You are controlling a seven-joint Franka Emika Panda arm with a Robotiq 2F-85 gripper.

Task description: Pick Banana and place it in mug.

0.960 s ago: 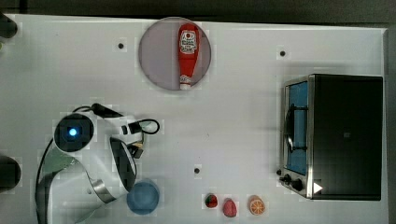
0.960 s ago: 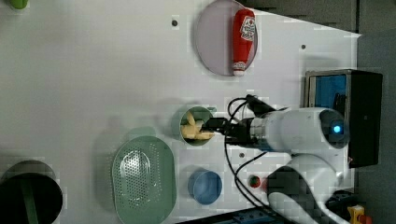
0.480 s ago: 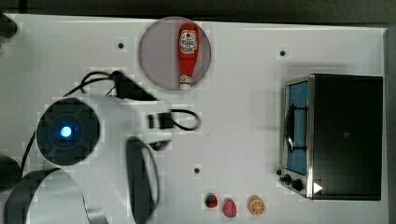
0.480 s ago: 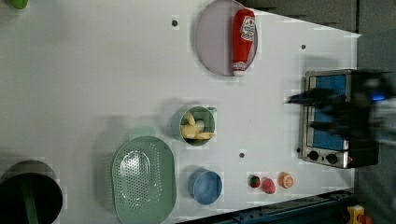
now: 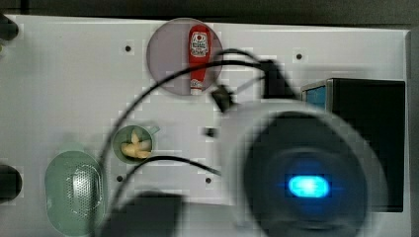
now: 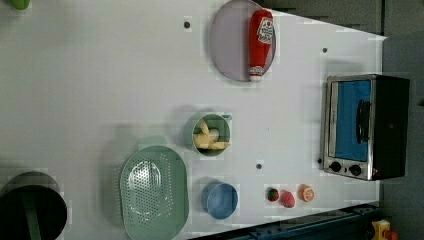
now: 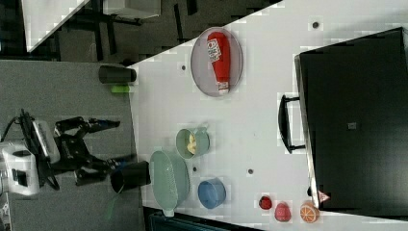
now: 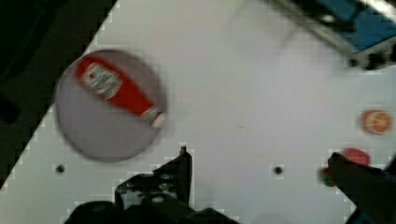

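The pale yellow banana [image 6: 210, 142] lies inside the teal-green mug [image 6: 227, 131], which stands upright near the table's middle. The top view has the banana [image 5: 134, 148] in the mug [image 5: 118, 140] left of centre, and the right view has the banana [image 7: 191, 143] in the mug [image 7: 203, 143] too. My gripper [image 7: 118, 143] is open and holds nothing; it is high over the table, well away from the mug. In the wrist view the gripper [image 8: 261, 168] is spread wide over bare table. My arm [image 5: 301, 182] looms blurred in the top view.
A ketchup bottle [image 6: 261, 42] lies on a grey plate [image 6: 227, 45]. A toaster oven [image 6: 365, 125] stands at the left view's right. Near the mug are a blue bowl [image 6: 220, 200], a green perforated bowl [image 6: 152, 192] and toy fruits [image 6: 287, 197]. A black cup [image 7: 130, 175] is at the top view's left edge.
The arm has pulled back from the mug, swung across the top view close to the camera and left the left view. The banana stays in the mug.
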